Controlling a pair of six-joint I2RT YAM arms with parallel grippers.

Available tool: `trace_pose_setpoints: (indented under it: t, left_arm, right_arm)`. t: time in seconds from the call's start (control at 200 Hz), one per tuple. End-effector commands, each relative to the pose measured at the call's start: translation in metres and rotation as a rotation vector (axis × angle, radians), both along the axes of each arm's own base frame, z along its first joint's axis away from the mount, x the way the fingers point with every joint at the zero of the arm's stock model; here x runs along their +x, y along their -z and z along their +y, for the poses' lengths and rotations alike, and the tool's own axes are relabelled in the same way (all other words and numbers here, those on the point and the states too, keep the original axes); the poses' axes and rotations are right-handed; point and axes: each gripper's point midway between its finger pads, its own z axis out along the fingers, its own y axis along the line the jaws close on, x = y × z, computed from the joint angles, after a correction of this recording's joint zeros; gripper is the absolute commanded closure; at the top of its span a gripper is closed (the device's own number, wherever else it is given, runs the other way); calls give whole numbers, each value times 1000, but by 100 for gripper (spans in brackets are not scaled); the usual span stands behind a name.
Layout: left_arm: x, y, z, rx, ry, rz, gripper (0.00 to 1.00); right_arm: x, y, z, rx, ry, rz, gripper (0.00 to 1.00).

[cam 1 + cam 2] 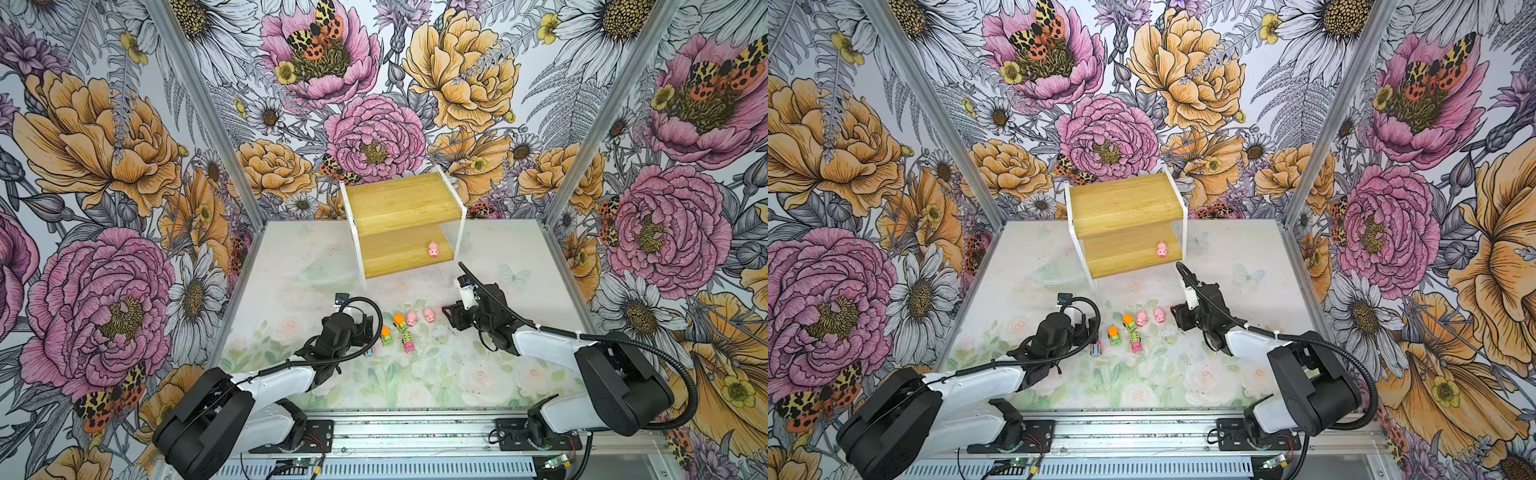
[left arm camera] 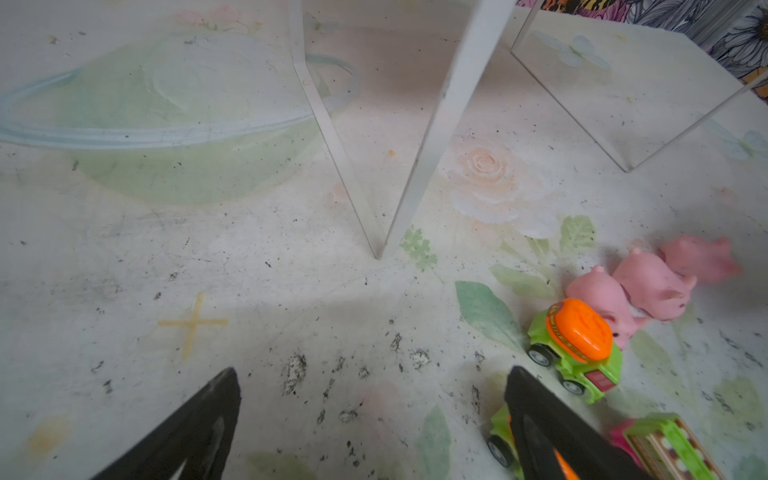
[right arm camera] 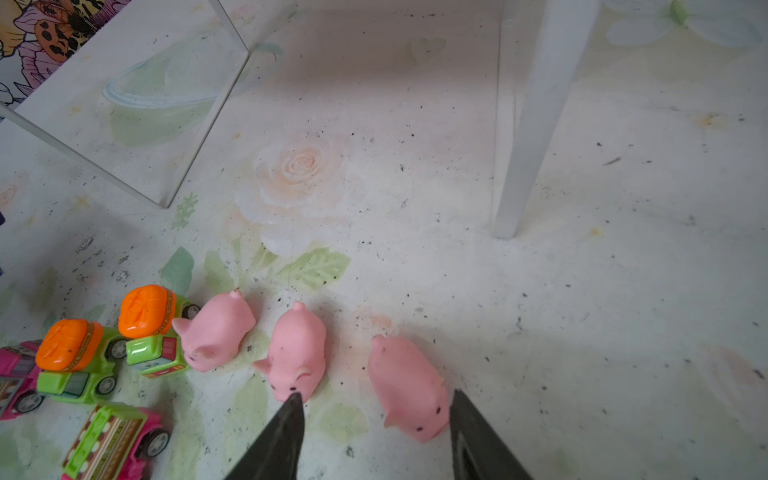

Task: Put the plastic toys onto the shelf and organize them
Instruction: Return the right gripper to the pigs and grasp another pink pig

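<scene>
Overhead stereo, wrist closeups, shared pigs (image 3: 297,353) (image 2: 652,286)

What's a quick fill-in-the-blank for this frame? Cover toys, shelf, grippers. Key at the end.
1. The shelf holds one pink pig, on its ___ tier.
2. On the table, the right wrist view shows ___ more pigs.
3. Both green trucks carry ___ tops.
4. The right gripper has a ___ between its open jaws, while the left gripper is open over bare table.

Missing words: lower; three; orange; pig
</scene>
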Motion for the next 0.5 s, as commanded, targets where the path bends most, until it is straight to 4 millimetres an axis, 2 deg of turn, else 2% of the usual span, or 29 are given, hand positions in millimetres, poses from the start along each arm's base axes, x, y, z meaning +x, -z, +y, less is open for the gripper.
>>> trace_pose_setpoints:
  t: [0.0,0.495]
  left_arm:
    - [3,-7,-9,-13,34,-21,1]
    - [2,-10,-10,-17,40,-31,1]
  right_arm:
    - [12,-5,-1,20,45,-3,45]
    - [17,19,-4,20,95,42,48]
